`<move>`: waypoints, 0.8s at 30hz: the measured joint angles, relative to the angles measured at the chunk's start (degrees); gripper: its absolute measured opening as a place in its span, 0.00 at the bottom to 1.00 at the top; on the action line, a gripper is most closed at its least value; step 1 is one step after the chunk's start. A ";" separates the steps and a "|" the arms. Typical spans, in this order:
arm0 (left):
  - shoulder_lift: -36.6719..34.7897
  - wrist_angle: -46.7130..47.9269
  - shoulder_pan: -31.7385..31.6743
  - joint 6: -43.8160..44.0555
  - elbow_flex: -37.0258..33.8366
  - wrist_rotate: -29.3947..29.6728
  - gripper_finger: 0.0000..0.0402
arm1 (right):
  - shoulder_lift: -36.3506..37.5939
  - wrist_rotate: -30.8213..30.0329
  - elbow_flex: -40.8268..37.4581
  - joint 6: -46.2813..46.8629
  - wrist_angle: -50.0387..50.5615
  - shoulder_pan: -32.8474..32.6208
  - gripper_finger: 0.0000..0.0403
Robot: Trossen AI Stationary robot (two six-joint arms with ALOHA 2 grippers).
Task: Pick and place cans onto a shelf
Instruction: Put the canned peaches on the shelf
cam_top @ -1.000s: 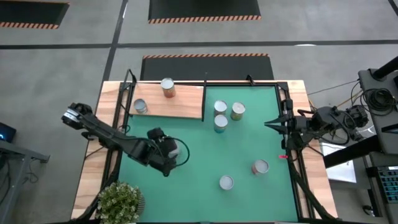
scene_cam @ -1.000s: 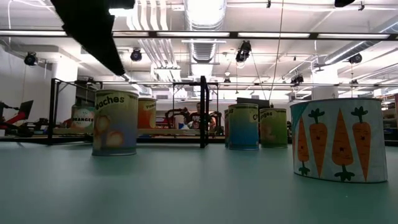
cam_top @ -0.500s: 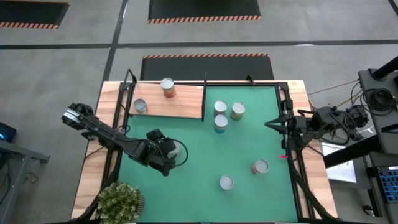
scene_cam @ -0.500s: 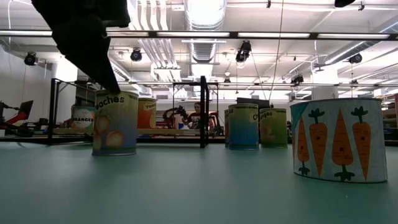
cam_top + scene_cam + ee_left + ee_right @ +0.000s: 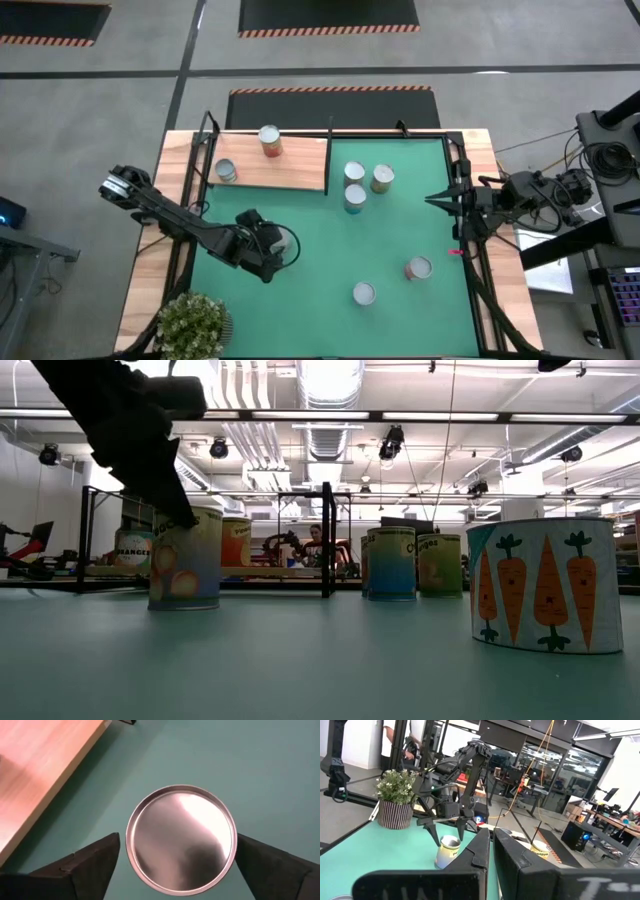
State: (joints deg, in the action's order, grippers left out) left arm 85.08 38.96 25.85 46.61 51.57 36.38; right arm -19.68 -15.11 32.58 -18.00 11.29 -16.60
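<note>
Left hand: poised straight over a can on the green surface, fingers spread wide with one on each side of the rim and neither touching; it has hold of nothing.
Why it sits so: from the wrist view the round lid lies centred in the gap, so I'd judge the hand is lined up for a grasp from above.
Target can: directly under the hand, standing free on the mat; in the low view the dark fingers hang by its upper edge.
Can's axis: upright, lid facing up at the hand, label around the side.
Shelf: beyond the hand toward the surface's far edge, well apart from it; two cans stand on it, one nearer the hand, one farther off.
Other cans: a cluster of three off to the hand's side near the shelf's end, and two more on the near part of the mat, all upright.
Right hand: waits at the surface's right edge, fingers pressed together, empty.
Plant: potted, at the near corner just in front of the left arm.
</note>
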 joint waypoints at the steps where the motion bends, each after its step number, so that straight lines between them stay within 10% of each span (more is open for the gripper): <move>1: 0.00 0.01 -0.01 -0.01 0.00 -0.25 0.87 | 0.00 0.00 0.00 0.00 0.00 0.00 0.03; 15: -0.02 -0.04 0.00 -0.28 0.21 -0.11 0.75 | 0.00 0.00 0.00 0.00 0.03 0.00 0.03; 24: -2.25 5.63 -6.35 4.26 9.04 15.29 0.75 | 0.00 0.00 0.00 -0.02 0.08 0.02 0.03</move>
State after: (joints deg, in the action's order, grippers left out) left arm 82.83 44.60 19.50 50.87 60.61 51.68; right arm -19.68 -15.11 32.58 -18.02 11.37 -16.58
